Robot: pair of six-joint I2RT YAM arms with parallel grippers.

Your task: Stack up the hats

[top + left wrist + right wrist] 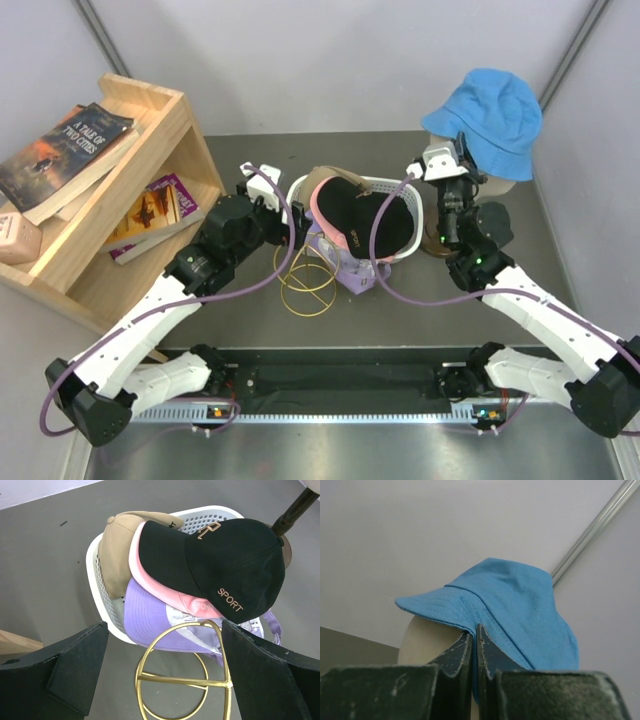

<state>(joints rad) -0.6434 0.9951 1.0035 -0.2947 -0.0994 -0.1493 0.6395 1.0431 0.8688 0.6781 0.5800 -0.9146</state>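
Your right end effector (475, 645) is pinched narrow on the lower edge of the blue hat (520, 610), which sits on the mannequin head (427, 640) just above and beyond the tips. The stack lies to its left: black hat (220, 565) over pink, lavender and tan in the white basket (100, 595), where your left end effector (165, 675) hangs wide open.

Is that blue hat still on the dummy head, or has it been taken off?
On. The blue hat sits over the cream head. The right gripper has pinched its lower edge with fingers closed.
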